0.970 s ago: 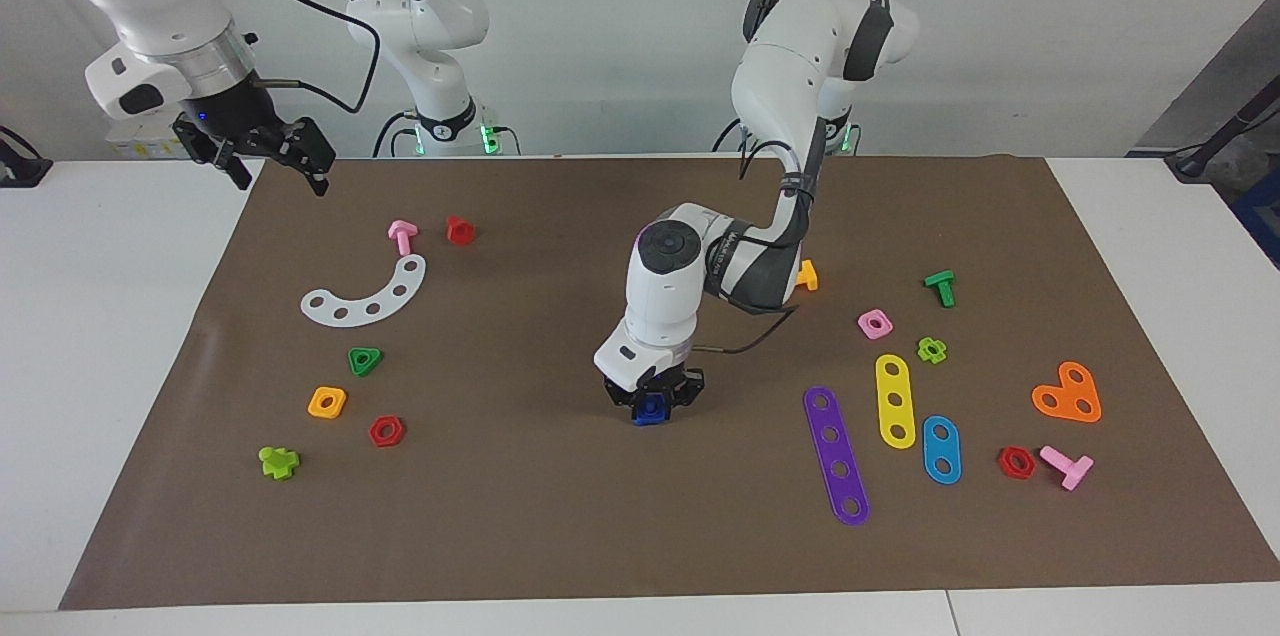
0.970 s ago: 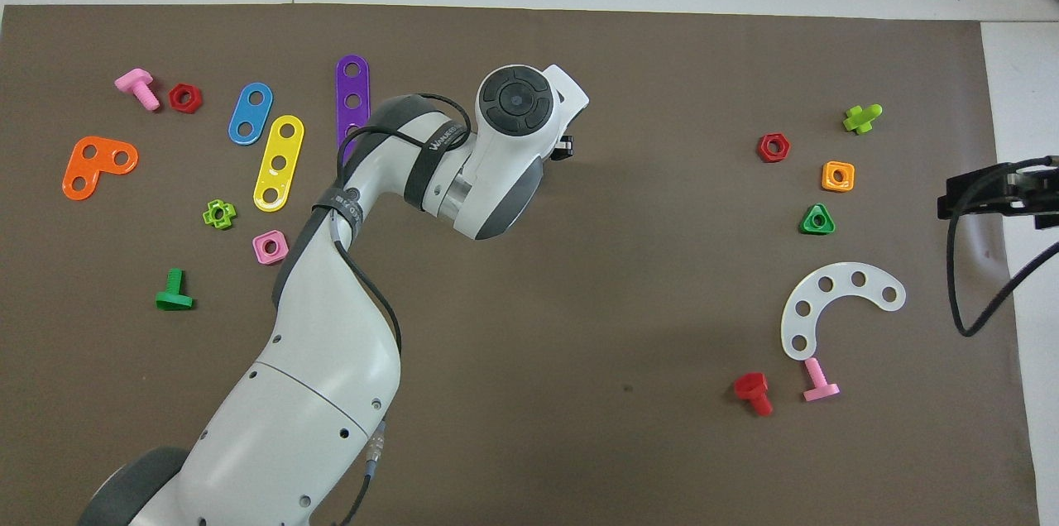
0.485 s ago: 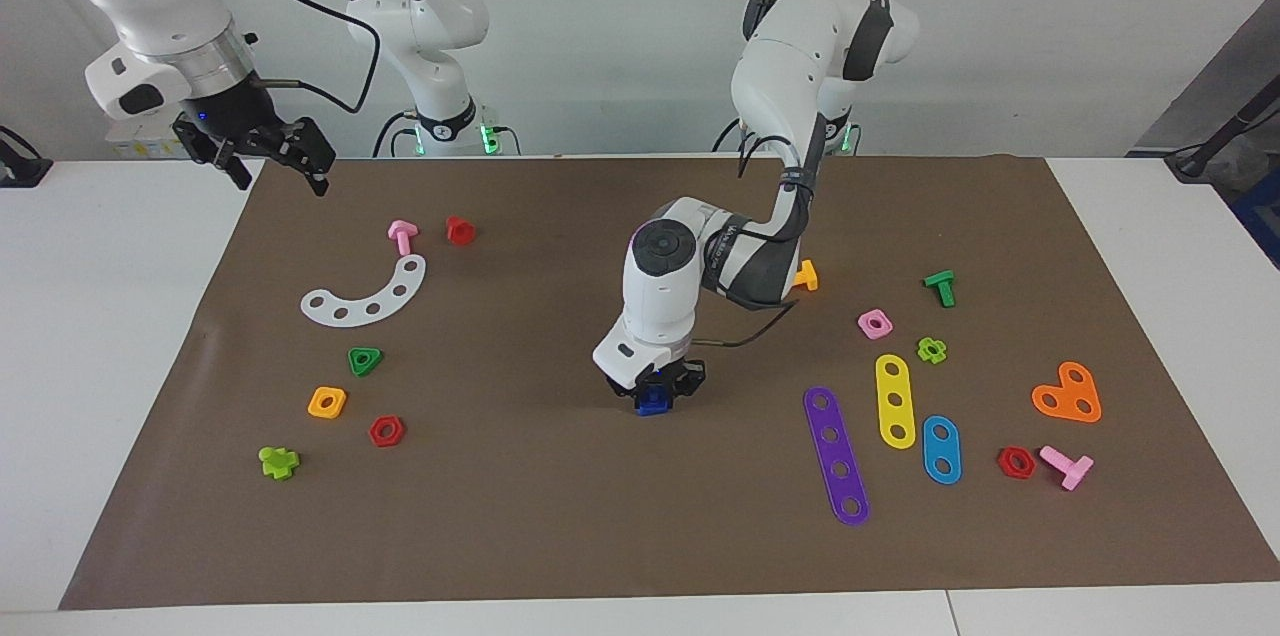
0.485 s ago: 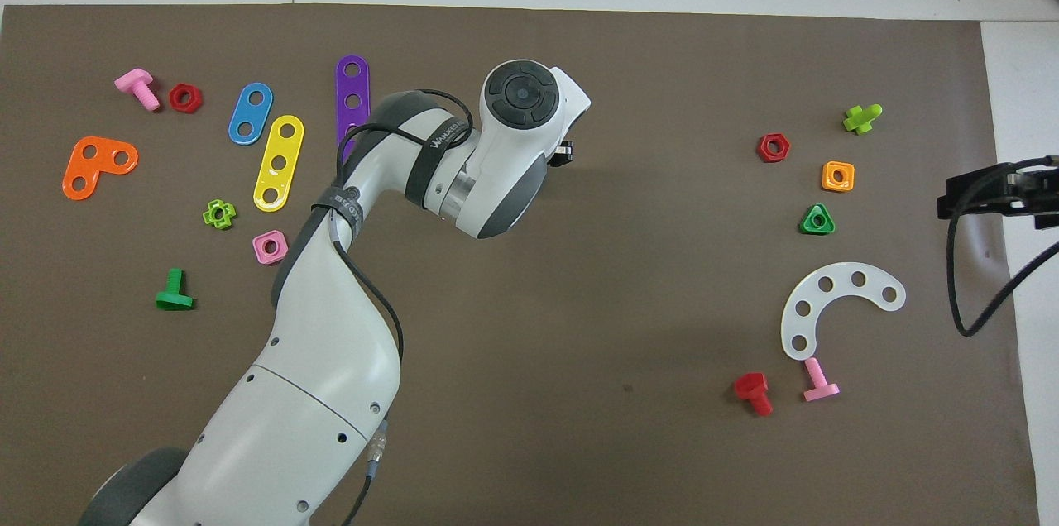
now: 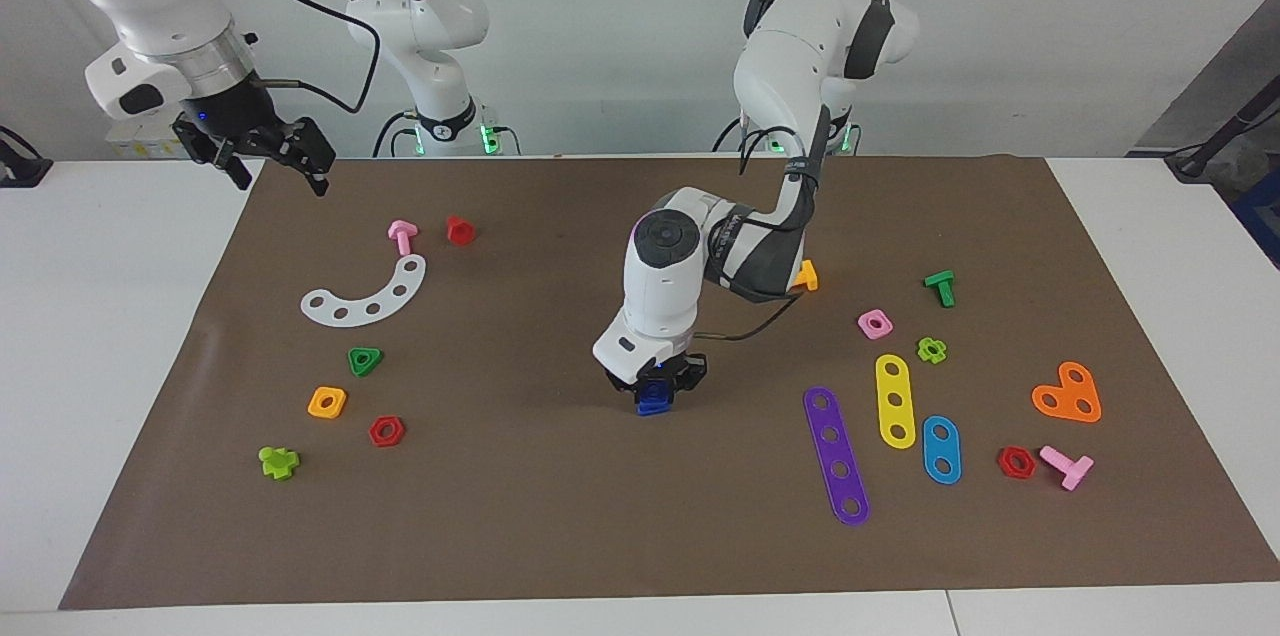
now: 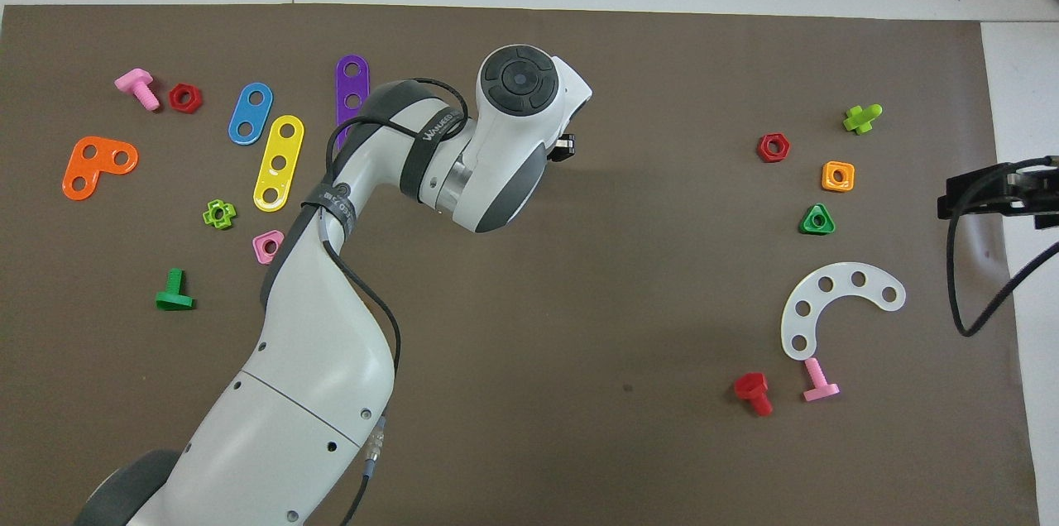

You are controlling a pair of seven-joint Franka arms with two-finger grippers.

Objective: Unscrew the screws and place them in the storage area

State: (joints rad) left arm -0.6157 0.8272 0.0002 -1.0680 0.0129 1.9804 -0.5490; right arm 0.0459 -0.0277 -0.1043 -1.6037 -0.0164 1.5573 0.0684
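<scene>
One dark-blue nut [image 5: 654, 401] (small, plastic), gripped by left gripper [image 5: 655, 388]

You see even, bright overhead light on the brown mat [image 5: 560, 536], soft faint shadows under the left arm [image 6: 298, 394], no glare, both views sharp to every edge of the surface [image 5: 100, 336].

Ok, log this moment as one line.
left gripper: shut on dark-blue nut, mid-mat | right gripper: open, waiting over mat edge | storage area: nut not placed
</scene>
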